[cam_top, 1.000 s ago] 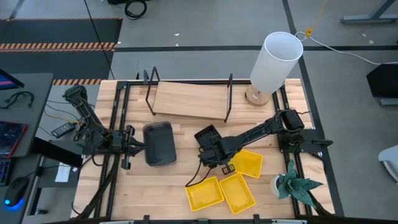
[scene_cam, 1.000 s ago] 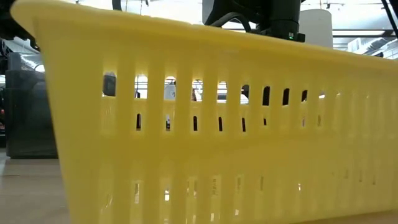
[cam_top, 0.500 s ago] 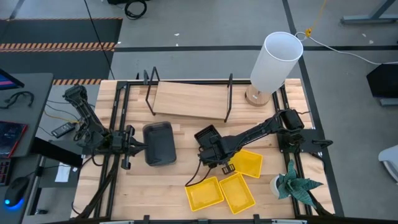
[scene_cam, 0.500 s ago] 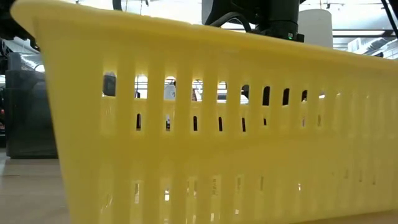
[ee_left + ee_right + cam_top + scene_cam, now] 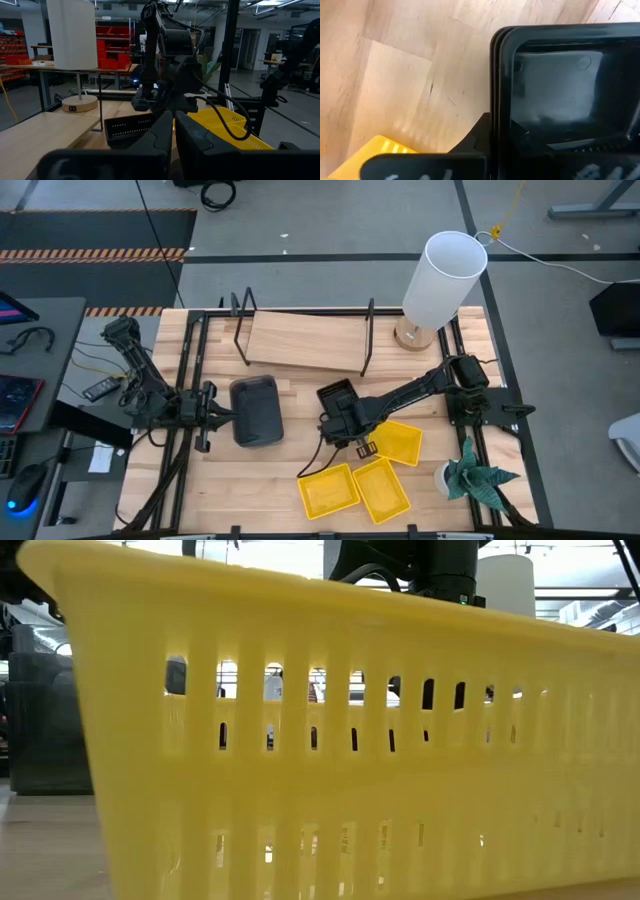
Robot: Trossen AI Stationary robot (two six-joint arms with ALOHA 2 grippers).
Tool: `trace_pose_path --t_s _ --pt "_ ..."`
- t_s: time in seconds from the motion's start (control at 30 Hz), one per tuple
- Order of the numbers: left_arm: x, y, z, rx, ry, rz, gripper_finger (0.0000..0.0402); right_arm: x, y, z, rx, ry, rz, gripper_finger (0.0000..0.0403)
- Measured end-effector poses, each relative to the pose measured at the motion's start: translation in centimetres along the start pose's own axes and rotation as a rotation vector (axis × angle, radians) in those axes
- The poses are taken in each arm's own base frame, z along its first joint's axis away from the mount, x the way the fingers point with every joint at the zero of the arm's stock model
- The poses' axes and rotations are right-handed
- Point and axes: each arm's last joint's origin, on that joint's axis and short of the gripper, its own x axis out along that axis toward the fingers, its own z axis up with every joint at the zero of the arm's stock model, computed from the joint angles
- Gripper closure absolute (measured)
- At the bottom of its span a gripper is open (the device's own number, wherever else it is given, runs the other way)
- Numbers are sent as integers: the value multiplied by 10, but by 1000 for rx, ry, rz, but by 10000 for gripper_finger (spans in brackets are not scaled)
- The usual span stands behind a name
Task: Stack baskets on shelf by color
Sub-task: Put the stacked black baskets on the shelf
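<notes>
Near the table's middle, the right gripper (image 5: 343, 423) pinches the rim of a stack of black plastic baskets (image 5: 335, 396), its long side slanting toward the light-wood shelf (image 5: 305, 340). Three yellow slatted baskets (image 5: 384, 487) lie close by, one grey basket (image 5: 256, 411) by the closed left gripper (image 5: 228, 417).

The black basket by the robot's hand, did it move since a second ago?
A little. The right gripper nudged the black basket slightly rightward, nearer the yellow baskets. The left gripper, grey basket and shelf stayed put.
</notes>
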Motion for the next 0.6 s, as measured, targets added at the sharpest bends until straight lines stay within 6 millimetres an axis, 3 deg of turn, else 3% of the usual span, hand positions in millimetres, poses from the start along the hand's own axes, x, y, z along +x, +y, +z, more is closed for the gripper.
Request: trace_pose_path --t_s 0.13,0.6 --pt "0 0 0 0 0 1 372 -6 -1 3 -16 -4 -4 388" --pt "0 0 0 0 0 0 375 -76 -25 27 104 -128 -31 388"
